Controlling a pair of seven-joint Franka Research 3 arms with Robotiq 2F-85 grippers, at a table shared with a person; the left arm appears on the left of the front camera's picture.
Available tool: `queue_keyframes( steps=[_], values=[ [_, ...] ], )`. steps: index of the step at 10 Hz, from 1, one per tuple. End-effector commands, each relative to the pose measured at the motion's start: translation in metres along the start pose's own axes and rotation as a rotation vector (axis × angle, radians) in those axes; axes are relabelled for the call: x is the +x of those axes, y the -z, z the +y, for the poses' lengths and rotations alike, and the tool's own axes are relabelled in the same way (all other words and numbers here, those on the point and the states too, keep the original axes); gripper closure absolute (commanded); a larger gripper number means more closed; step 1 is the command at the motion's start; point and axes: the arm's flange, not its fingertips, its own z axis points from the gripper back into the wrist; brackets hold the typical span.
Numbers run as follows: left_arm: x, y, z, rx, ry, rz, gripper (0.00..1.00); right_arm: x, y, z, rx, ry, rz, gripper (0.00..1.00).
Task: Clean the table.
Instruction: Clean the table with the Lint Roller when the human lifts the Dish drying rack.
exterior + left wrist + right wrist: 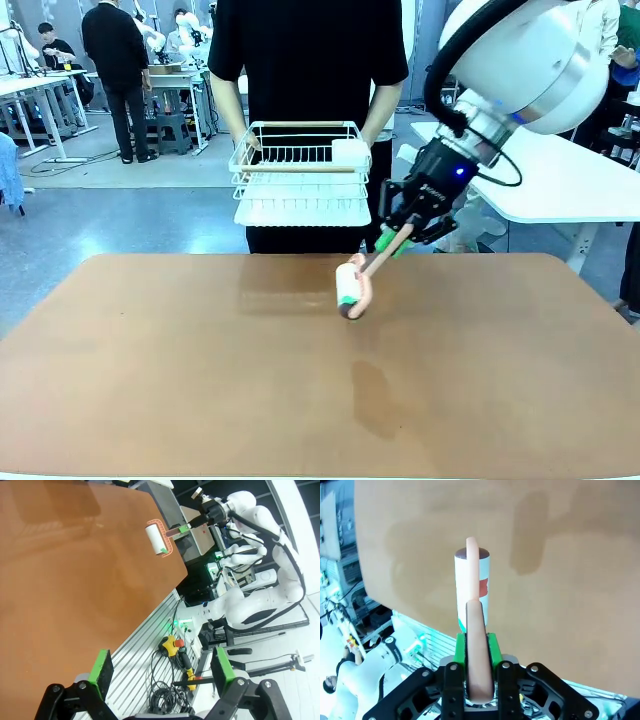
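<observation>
counter (pixel 200 380) spreading under the arms | right arm (pixel 520 60) reaching down from the right toward the far middle | left gripper (pixel 161 666) hanging spread beside the counter's edge | right gripper (pixel 392 240) pinching lint roller (pixel 348 285) by pink handle (pixel 475 630), roller head hanging just below it above the counter surface

Legible text, brands, numbers, signs: none. Lint roller (pixel 462 590), at 12 o'clock from the right gripper (pixel 476 647) in the right wrist view: red patch (pixel 483 586) on its white roll, no characters readable

A lab hall; white workbenches (pixel 560 185), grey floor (pixel 120 215), cables (pixel 162 696) beside an aluminium frame (pixel 145 645).
</observation>
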Motion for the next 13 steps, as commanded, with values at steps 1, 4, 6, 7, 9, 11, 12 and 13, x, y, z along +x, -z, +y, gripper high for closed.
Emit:
queue_keyframes(
  steps=[1,4,6,7,9,11,12,13],
  values=[
    [-0.002,-0.001,-0.002,-0.014,0.017,-0.015,0.0,-0.01,-0.036,-0.03,-0.077,0.067,-0.025,0.79],
    [-0.002,-0.001,-0.002,-0.014,0.017,-0.015,0.0,-0.027,-0.096,-0.088,-0.106,0.126,-0.12,0.79],
    [-0.002,-0.001,-0.002,-0.014,0.017,-0.015,0.0,-0.036,-0.119,-0.125,-0.21,0.121,-0.161,0.79],
    [-0.002,-0.001,-0.002,-0.014,0.017,-0.015,0.0,-0.035,-0.13,-0.145,-0.207,0.125,-0.17,0.79],
    [-0.002,-0.001,-0.002,-0.014,0.017,-0.015,0.0,-0.031,-0.134,-0.163,-0.231,0.137,-0.183,0.79],
    [-0.002,-0.001,-0.002,-0.014,0.017,-0.015,0.0,-0.027,-0.131,-0.166,-0.262,0.125,-0.151,0.79],
    [-0.002,-0.001,-0.002,-0.014,0.017,-0.015,0.0,-0.031,-0.138,-0.167,-0.226,0.16,-0.166,0.79],
    [-0.002,-0.001,-0.002,-0.014,0.017,-0.015,0.0,-0.031,-0.138,-0.167,-0.226,0.16,-0.166,0.79]
  ],
)
